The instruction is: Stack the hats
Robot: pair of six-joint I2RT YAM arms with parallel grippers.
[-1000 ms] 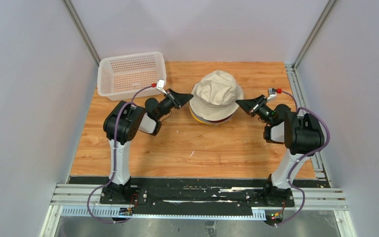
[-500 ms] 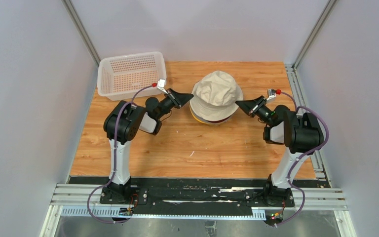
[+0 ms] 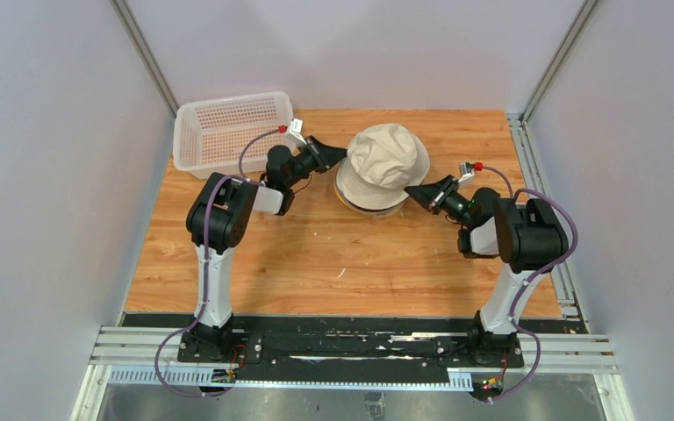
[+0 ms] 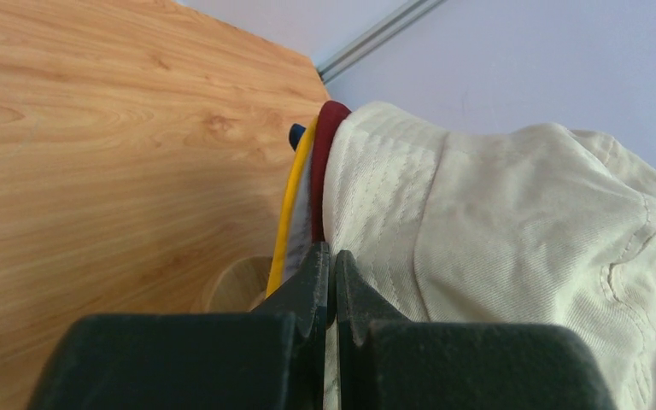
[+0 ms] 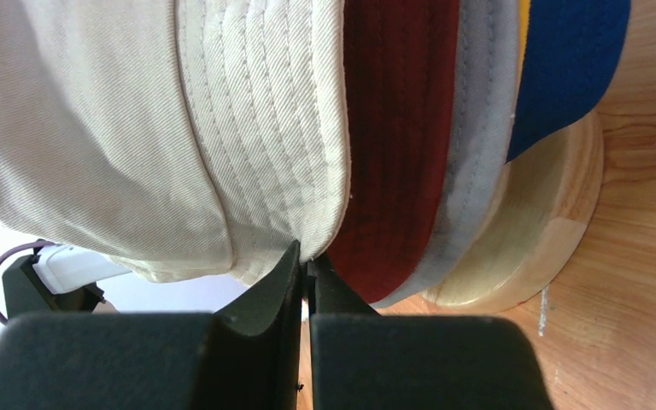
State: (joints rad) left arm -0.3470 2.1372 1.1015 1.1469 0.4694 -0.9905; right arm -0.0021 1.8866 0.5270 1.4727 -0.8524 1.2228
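Observation:
The beige hat [image 3: 384, 160] tops the stack on the round wooden stand [image 5: 540, 239]. Under it show the dark red [image 5: 401, 128], grey [image 5: 478, 128], yellow [image 4: 295, 188] and navy blue [image 5: 564, 68] brims. My left gripper [image 3: 340, 156] is shut on the beige hat's brim at its left side; the left wrist view shows the gripper [image 4: 331, 256] with beige fabric between its jaws. My right gripper [image 3: 411, 190] is shut on the beige brim at its right side; it also shows in the right wrist view [image 5: 307, 256]. The beige hat [image 4: 495, 222] sits tilted.
A white perforated basket [image 3: 228, 132] stands at the far left of the wooden table [image 3: 333, 254], just left of my left arm. Grey walls close in the table on three sides.
The left gripper has moved up and away from me; the right gripper has moved left toward the stack. Both have closed on the beige brim. The beige hat has shifted slightly left.

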